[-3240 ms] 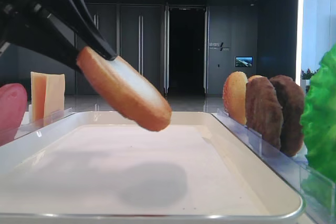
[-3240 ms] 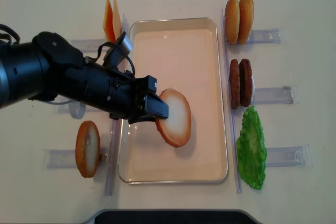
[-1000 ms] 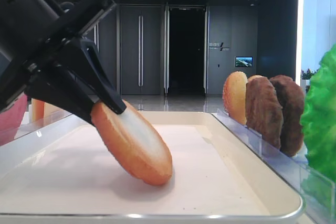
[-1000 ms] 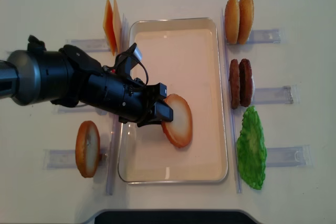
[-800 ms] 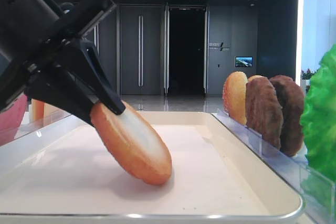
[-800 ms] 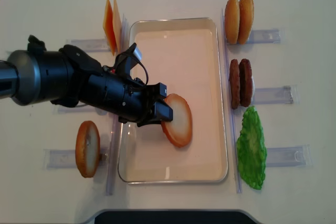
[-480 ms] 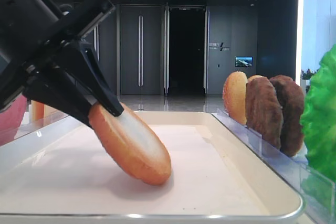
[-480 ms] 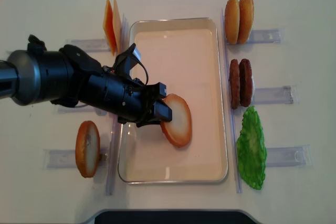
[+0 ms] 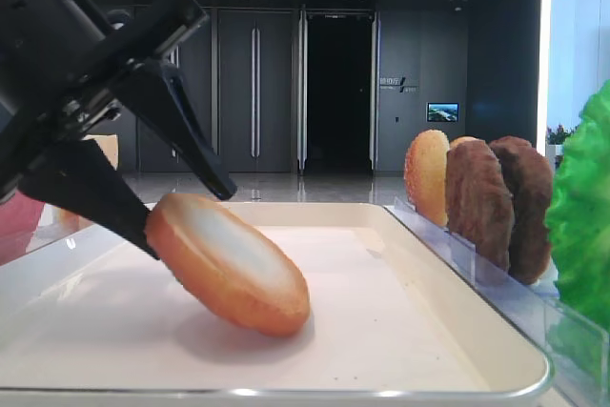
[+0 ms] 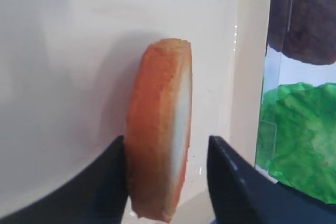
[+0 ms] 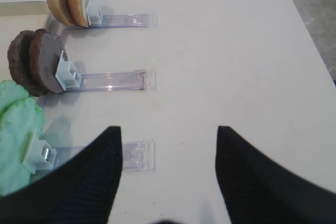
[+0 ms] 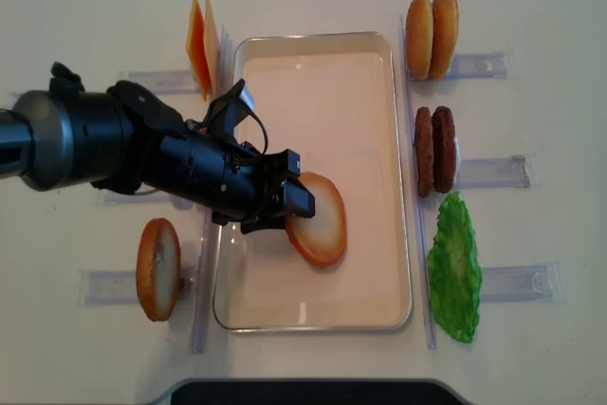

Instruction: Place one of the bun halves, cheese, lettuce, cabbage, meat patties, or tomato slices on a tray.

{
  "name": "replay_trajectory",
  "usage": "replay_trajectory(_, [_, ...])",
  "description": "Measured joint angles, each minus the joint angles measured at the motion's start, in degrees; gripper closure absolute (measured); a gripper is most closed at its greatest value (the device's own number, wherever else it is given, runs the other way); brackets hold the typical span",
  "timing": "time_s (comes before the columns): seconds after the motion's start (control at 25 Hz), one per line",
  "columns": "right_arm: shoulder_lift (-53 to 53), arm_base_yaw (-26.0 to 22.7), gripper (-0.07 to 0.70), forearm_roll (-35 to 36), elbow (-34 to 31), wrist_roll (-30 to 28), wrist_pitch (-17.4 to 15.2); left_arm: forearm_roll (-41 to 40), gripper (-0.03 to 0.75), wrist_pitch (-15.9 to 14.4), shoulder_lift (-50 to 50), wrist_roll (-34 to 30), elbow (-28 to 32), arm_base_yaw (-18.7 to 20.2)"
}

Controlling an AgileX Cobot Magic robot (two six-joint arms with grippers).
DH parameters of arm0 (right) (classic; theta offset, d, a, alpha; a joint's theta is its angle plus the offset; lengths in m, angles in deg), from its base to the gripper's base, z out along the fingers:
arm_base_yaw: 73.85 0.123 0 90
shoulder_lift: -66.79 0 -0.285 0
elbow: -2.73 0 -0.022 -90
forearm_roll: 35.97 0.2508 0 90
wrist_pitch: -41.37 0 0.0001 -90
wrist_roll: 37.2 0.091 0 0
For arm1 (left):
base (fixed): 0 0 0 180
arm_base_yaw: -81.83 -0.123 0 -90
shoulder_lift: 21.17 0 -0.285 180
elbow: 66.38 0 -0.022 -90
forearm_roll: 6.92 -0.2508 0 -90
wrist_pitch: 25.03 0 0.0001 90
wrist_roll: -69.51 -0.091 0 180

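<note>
**Bun half on the tray, between parted jaws**

No brand, label or readable writing shows on the food, the holders or the arms. A small lit sign and a screen hang on the dark far wall in the low side view, too small to read.

The bun half [image 12: 318,219] lies inside the tray [image 12: 379,54], a little nearer than the tray's middle. In the low side view it is tilted: its lower right edge rests on the tray floor and its upper left edge is raised, pale cut face up. The left gripper [image 12: 289,198] reaches in over the tray's left rim, and its two black fingers [image 9: 181,126] stand spread, one above the raised edge of the bun and one below it. The left wrist view shows the bun edge-on between the fingertips, with a gap to the right finger; whether the left finger still touches the crust cannot be told.

The right gripper [image 11: 168,177] hovers over the bare table [image 11: 236,51] at the right, jaws wide apart and holding nothing.

Left of the tray stand the cheese [image 12: 200,37] slices at the far end and another bun half [image 12: 158,268] at the near end, each in a clear holder [image 12: 114,286]. A pinkish-red tomato slice [image 9: 19,221] shows at the left edge of the low side view. Right of the tray, from far to near: two more bun halves [image 12: 432,35], the meat patties [image 12: 434,150] and the lettuce [image 12: 454,268].
</note>
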Motion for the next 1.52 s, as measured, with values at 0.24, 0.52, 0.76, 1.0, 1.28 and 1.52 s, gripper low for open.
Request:
replay_trajectory(0.24, [0.0,0.0,0.223,0.0,0.0,0.0,0.0,-5.0,0.238,0.0,0.0,5.7,0.0,0.0])
replay_trajectory(0.52, [0.0,0.0,0.223,0.0,0.0,0.0,0.0,-8.4,0.231,0.0,0.0,9.1,0.0,0.0])
replay_trajectory(0.76, [0.0,0.0,0.223,0.0,0.0,0.0,0.0,-10.0,0.231,0.2,0.0,10.8,0.0,0.0])
replay_trajectory(1.0, [0.0,0.0,0.223,0.0,0.0,0.0,0.0,-14.6,0.231,3.4,4.1,16.1,0.0,0.0])
replay_trajectory(1.28, [0.0,0.0,0.223,0.0,0.0,0.0,0.0,-17.1,0.231,3.5,8.7,18.4,0.0,0.0])
replay_trajectory(1.52, [0.0,0.0,0.223,0.0,0.0,0.0,0.0,-17.4,0.231,3.2,13.3,18.5,0.0,0.0])
